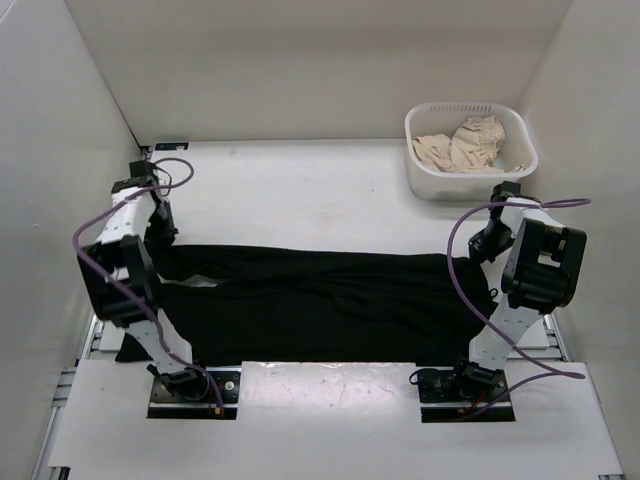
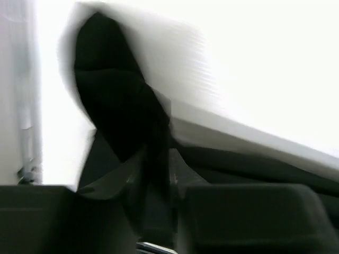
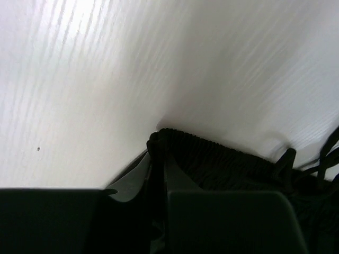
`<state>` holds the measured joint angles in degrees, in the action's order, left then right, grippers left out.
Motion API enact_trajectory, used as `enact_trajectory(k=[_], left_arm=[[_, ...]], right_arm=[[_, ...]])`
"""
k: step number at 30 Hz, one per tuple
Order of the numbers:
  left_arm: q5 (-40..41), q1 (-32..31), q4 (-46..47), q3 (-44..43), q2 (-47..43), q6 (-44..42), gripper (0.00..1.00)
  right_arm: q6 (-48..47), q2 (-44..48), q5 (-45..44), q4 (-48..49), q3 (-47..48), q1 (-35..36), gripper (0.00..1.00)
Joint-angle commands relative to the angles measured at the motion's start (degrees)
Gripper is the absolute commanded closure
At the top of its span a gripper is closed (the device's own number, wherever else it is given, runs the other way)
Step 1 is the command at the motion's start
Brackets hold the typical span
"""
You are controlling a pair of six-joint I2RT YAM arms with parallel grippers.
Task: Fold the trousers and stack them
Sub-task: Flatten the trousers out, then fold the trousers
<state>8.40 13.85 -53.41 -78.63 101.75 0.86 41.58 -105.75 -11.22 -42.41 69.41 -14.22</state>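
We're pinching the trousers [image 1: 320, 305] at both ends: left gripper [image 2: 156, 174] is clamping black cloth at the left end (view blurred), and right gripper [image 3: 158, 169] is clamping the elastic waistband. The trousers are lying stretched across the table [image 1: 300, 190] between the arms, well apart from the white basket [image 1: 455, 184].

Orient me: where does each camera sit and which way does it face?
Top external: above and behind the arms, looking down; both show, trousers between them.
Left wrist: rides the left arm, along its fingers pinching the trousers; blurred.
Right wrist: rides the right arm, along its fingers at the trousers' waistband.
Shared: the trousers.
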Motion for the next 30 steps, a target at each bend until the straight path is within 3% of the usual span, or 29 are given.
enact_trajectory(k=[1, 5, 10, 11, 16, 20, 24, 30], left_arm=[[8.1, 1.9, 2.4, 3.7, -10.2, -0.9, 0.65], [11.2, 3.5, 3.2, 15.2, -17.1, -0.9, 0.57], [11.1, 13.1, 5.2, 22.9, -17.6, -0.9, 0.52], [10.4, 14.1, 5.9, 22.4, -17.6, -0.9, 0.52], [3.0, 14.7, 6.6, 8.4, -12.3, -0.9, 0.24], [1.7, 13.6, 6.6, -0.3, -3.2, -0.9, 0.12], [3.2, 12.3, 6.6, -5.7, 8.9, -0.9, 0.1], [2.7, 12.3, 6.6, -10.1, 18.7, -0.9, 0.06]], right_arm=[[-2.1, 2.6, -5.1, 1.9, 1.3, -1.0, 1.0], [-3.3, 3.3, -3.8, 1.9, 1.3, -1.0, 1.0], [-3.9, 3.3, -2.4, 1.9, 2.3, -1.0, 1.0], [-4.6, 3.8, -1.5, 1.9, 2.3, -1.0, 1.0], [-6.3, 3.3, -0.3, 1.6, 3.5, -1.0, 1.0], [-6.8, 3.3, -0.9, 1.1, 4.8, -0.5, 1.0], [-7.3, 2.8, -2.3, 0.3, 5.3, -0.5, 1.0], [-7.8, 2.7, -3.5, -0.4, 6.4, -0.5, 1.0]])
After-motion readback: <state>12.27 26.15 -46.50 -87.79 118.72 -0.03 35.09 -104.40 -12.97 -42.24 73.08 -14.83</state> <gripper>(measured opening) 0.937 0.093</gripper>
